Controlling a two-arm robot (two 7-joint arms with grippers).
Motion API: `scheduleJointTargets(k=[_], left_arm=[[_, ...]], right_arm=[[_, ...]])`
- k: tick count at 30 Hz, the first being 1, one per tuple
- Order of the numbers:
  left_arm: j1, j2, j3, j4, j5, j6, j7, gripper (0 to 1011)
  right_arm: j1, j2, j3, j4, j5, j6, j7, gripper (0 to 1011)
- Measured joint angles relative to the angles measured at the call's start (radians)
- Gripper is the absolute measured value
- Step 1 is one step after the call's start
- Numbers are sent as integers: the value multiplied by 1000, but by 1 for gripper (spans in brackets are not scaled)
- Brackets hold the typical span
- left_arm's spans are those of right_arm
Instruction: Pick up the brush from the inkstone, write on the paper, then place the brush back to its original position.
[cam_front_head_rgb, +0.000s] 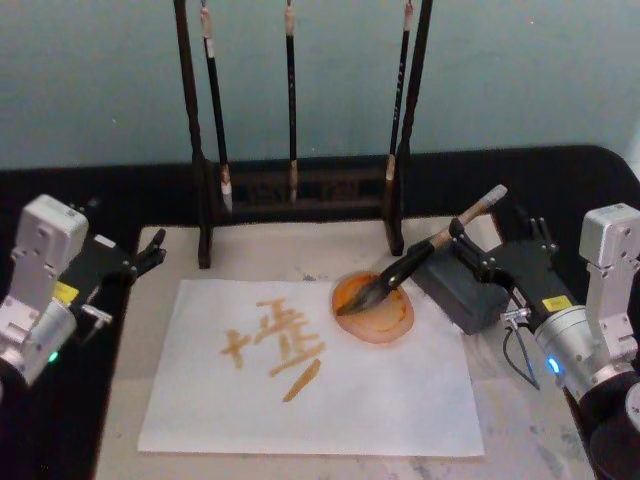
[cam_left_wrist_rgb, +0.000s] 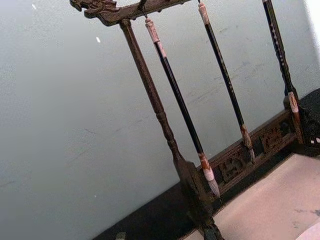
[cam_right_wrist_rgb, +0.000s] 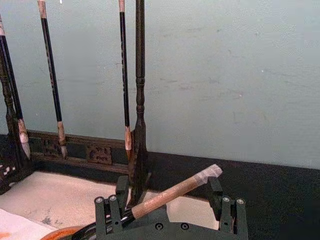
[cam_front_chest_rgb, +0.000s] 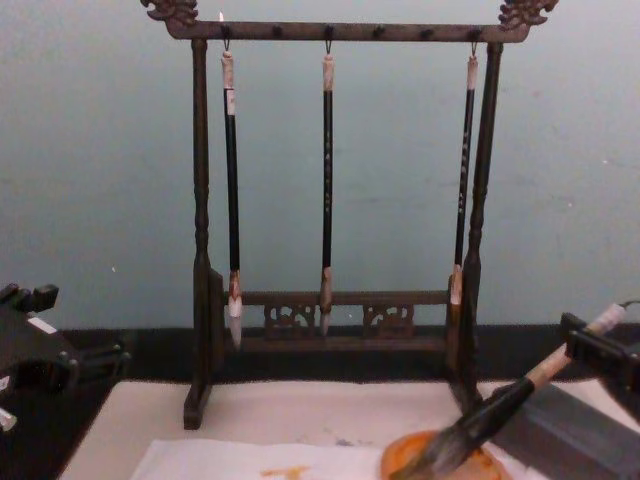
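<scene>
We see the right gripper (cam_front_head_rgb: 478, 248) at the right of the table, its fingers spread wide on either side of the brush (cam_front_head_rgb: 420, 260), with gaps visible between the pads and the handle in the right wrist view, so it is not clamped. The brush lies tilted, its black lower shaft leaning on the edge of the dark grey inkstone (cam_front_head_rgb: 462, 293) and its bushy bristles resting in the orange dish (cam_front_head_rgb: 375, 310), while the pale upper handle points up and back between the fingers. The dish sits on the upper right part of the paper (cam_front_head_rgb: 310, 385), which bears several orange strokes near its middle. The paper lies on the beige felt mat (cam_front_head_rgb: 130, 350). Behind it stands the dark wooden brush rack (cam_front_chest_rgb: 335, 200) with 3 thin brushes (cam_front_chest_rgb: 327, 180) hanging. The left gripper (cam_front_head_rgb: 150, 252) rests at the left edge of the mat, and its fingers stand wide open.
</scene>
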Motion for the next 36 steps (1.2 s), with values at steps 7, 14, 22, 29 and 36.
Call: scheduleJointTargets(k=[7, 14, 22, 29, 36], left_arm=[[0, 0, 0, 0, 0, 0, 0, 1010], [0, 0, 0, 0, 0, 0, 0, 1010], [0, 0, 0, 0, 0, 0, 0, 1010], [0, 0, 0, 0, 0, 0, 0, 1010], [0, 0, 0, 0, 0, 0, 0, 1010]], right_arm=[[0, 0, 0, 0, 1, 0, 0, 1000], [0, 0, 0, 0, 1, 0, 0, 1000], [0, 0, 0, 0, 1, 0, 0, 1000], [0, 0, 0, 0, 1, 0, 0, 1000], [0, 0, 0, 0, 1, 0, 0, 1000]])
